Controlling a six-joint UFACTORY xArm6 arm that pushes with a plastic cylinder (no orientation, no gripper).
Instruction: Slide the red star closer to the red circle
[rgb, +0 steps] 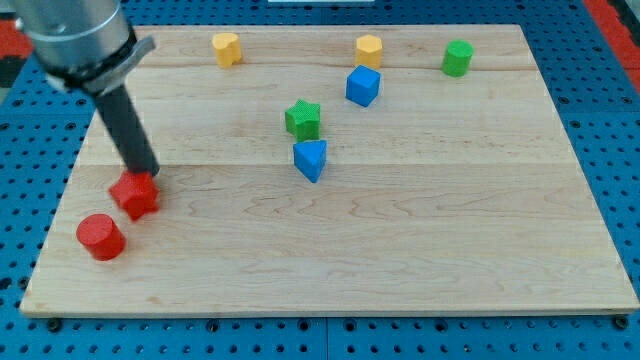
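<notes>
The table held two red blocks, two yellow, two green and two blue. My tip touched the top of the red star. The red circle sat just beside it, lower left. There was no hand to open or close.

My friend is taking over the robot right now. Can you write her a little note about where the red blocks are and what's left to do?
My tip sits at the upper edge of the red star, touching it or nearly so.
The red star lies near the board's left edge, just up and to the right of the red circle, with a small gap between them.
Done: the star is already close to the circle.
Left: maybe one short nudge down and to the left if you want them closer. Otherwise the job looks about finished.
The green star and the other blocks sit far from the two red ones.
</notes>
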